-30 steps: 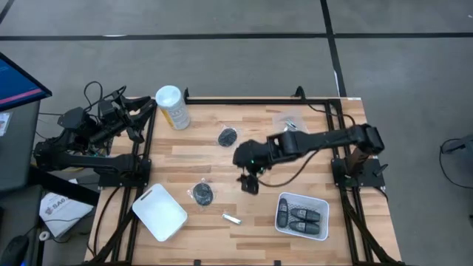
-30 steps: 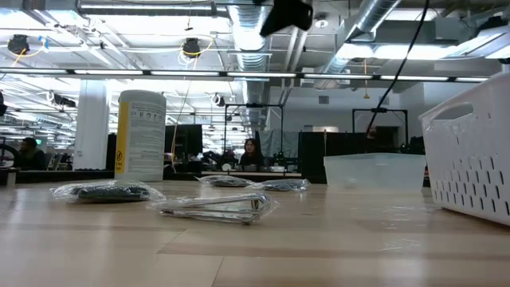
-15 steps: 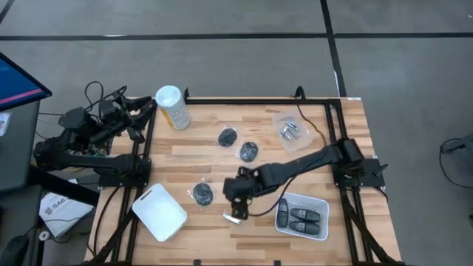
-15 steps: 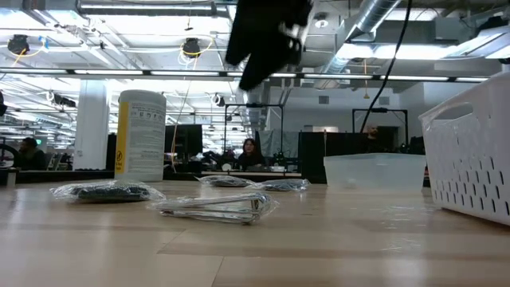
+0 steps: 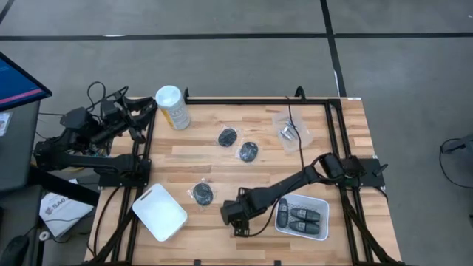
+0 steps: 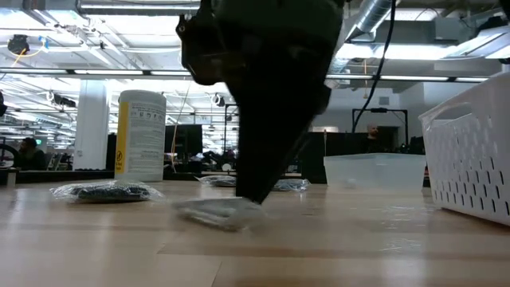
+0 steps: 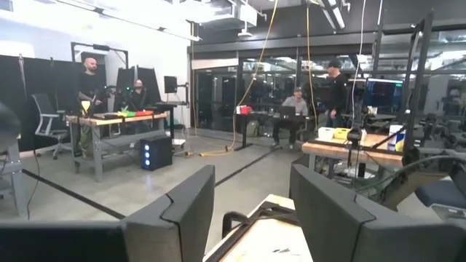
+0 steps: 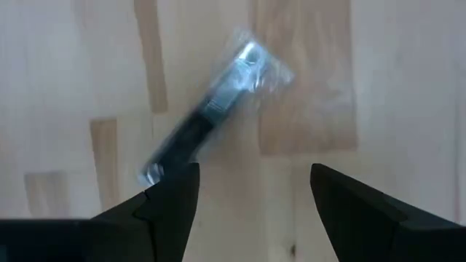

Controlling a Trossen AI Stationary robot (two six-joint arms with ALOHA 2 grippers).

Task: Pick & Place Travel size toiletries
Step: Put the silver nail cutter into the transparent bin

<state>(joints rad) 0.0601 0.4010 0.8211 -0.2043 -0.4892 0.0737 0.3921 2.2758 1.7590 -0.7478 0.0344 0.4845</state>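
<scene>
A small silver and dark piece in clear wrap (image 8: 207, 109) lies flat on the wooden table near its front edge; it also shows in the low view (image 6: 217, 214). My right gripper (image 8: 251, 211) is open just above it, fingers pointing down, and covers it in the high view (image 5: 235, 220). Three dark round discs in wrap (image 5: 227, 137) (image 5: 249, 151) (image 5: 202, 194) and a clear plastic bin of shiny silver pieces (image 5: 290, 131) lie on the table. Dark grey capsule shapes (image 5: 303, 216) lie in a white basket (image 5: 319, 201). My left gripper (image 7: 251, 211) is open, parked off the table's far left (image 5: 140, 111).
A tall pale-yellow canister with a white lid (image 5: 171, 107) stands at the far left corner. A white rectangular tray (image 5: 159, 212) lies at the near left. The white basket stands at the near right, close to my right arm (image 5: 295, 185). Bare wood lies between discs and basket.
My right gripper has swung from the table's middle toward the near edge and gone down over the wrapped silver piece, staying open. The disc it covered in the middle shows again. The wrapped piece has shifted a little.
</scene>
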